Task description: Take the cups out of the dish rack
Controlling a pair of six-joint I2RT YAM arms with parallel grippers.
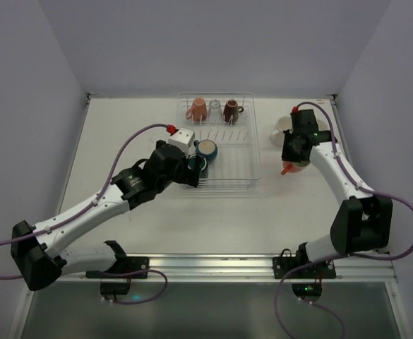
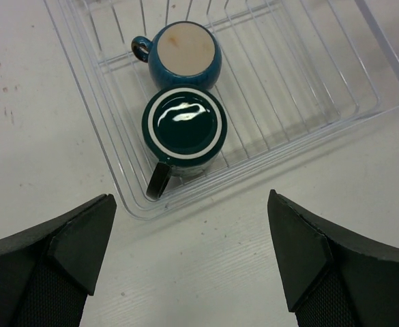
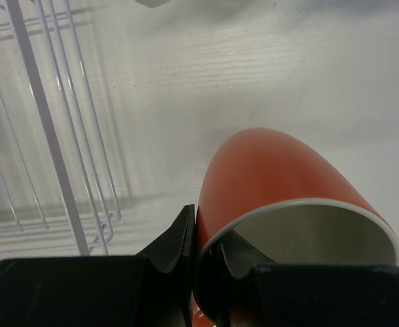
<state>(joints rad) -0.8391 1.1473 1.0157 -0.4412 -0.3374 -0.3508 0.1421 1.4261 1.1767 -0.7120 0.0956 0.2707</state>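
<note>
Left gripper [image 2: 191, 201]: jaws fully spread, nothing between them. Both fingers hang above the table [image 2: 35, 136], just short of the near corner of the dish rack [image 2: 288, 151].

- Directly ahead of the open jaws, inside that corner of the rack, stands the dark green cup [image 2: 184, 128]. It is turned base up, and its handle points back toward the left finger.
- Just beyond it, touching or nearly touching, is the blue cup [image 2: 185, 54]. This cup shows a cream disc on top, and its handle points off to the gripper's left.
- In the overhead view, the salmon pink cup [image 1: 197, 109], the clear glass [image 1: 214, 108] and the dark brown cup [image 1: 231, 109] stand in a row at the rack's far end, well ahead of the left gripper [image 1: 192, 171].

Right gripper [image 3: 200, 248]: jaws closed on the wall of the orange cup [image 3: 274, 170] at its rim, one finger inside and one outside. The cup is tilted, with its mouth toward the wrist camera. Whether it touches the table [image 3: 254, 68] cannot be told.

- The rack's wires [image 3: 49, 136] lie to this gripper's left, apart from the cup.
- In the overhead view, a cream-white cup [image 1: 279, 133] sits on the table just beyond the right gripper [image 1: 291, 161], outside the rack [image 1: 253, 141].
</note>
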